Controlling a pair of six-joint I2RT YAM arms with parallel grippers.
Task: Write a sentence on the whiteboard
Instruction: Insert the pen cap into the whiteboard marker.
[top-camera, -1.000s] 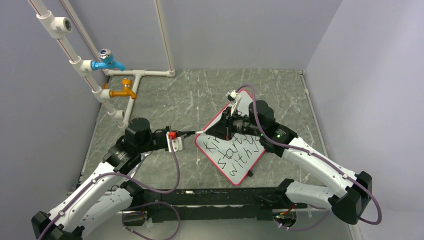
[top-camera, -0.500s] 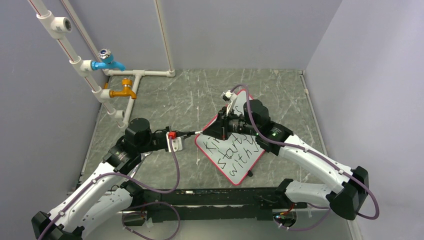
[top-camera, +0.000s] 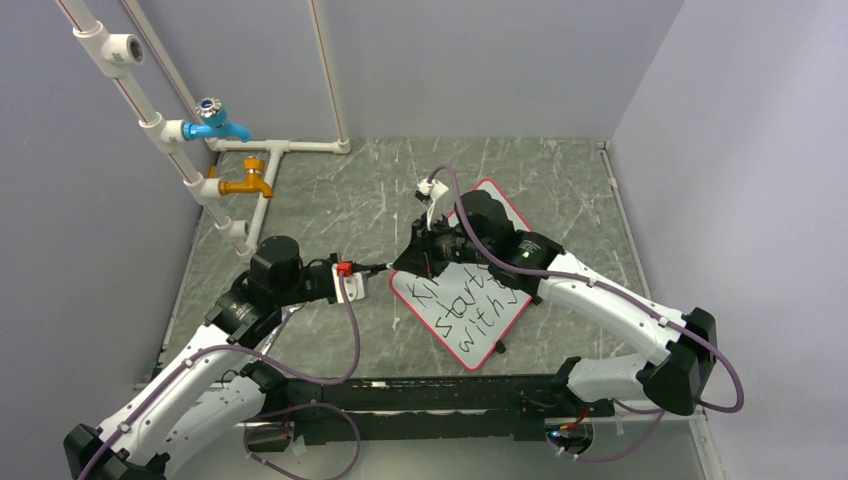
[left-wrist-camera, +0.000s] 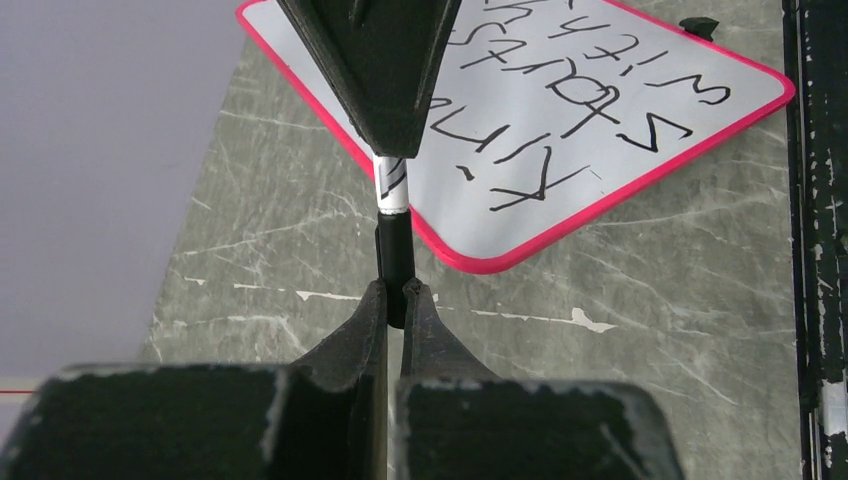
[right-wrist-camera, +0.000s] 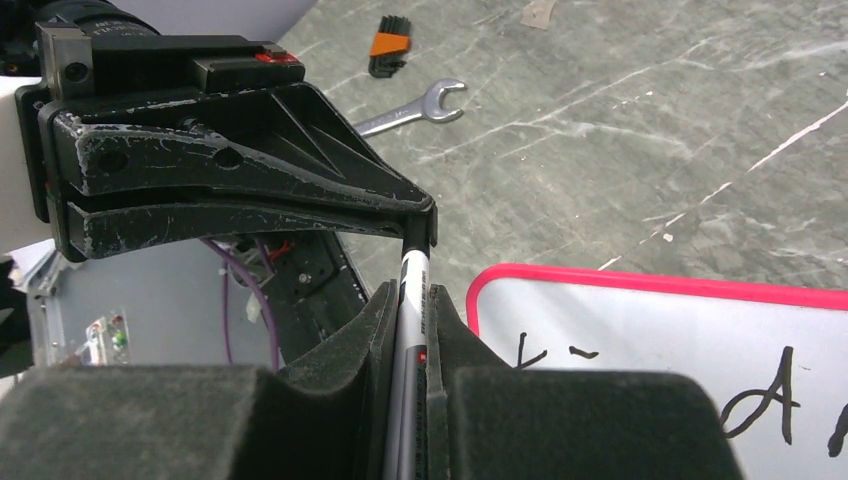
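The marker (left-wrist-camera: 391, 185) is held between both arms, and its long axis decides my next move. It runs nearly level from the left gripper (left-wrist-camera: 394, 290) to the right gripper (right-wrist-camera: 415, 290), roughly left to right in the overhead view. It hangs above the surface (top-camera: 330, 200), just off the whiteboard's left corner.

The left gripper is pinched onto the marker's black end. The right gripper is clamped around the white barrel, and the two sets of fingertips nearly meet nose to nose. The gap between them is small enough that only a short length of barrel shows.

The whiteboard (left-wrist-camera: 480, 235) lies flat on the surface, turned so that it sits corner-on like a diamond. It is to the right of the left gripper and partly under the right forearm. The sentence (left-wrist-camera: 580, 110) is in black over three lines. I can read "starts" and "with", but the right arm covers part of the lettering.

The left arm reaches out low and long from its base, with the wrist level. The right arm folds across the board, its wrist turned back to face the left one.

With the writing down, I judge this to be either capping or a handover of the marker. Either one calls for motion straight along the marker's axis, because any sideways pull would cock it in the fingers. I cannot tell whether the black end is a cap or whether it is fully seated.

A wrench (right-wrist-camera: 415, 108) lies on the surface beyond the left gripper, well apart from all this.
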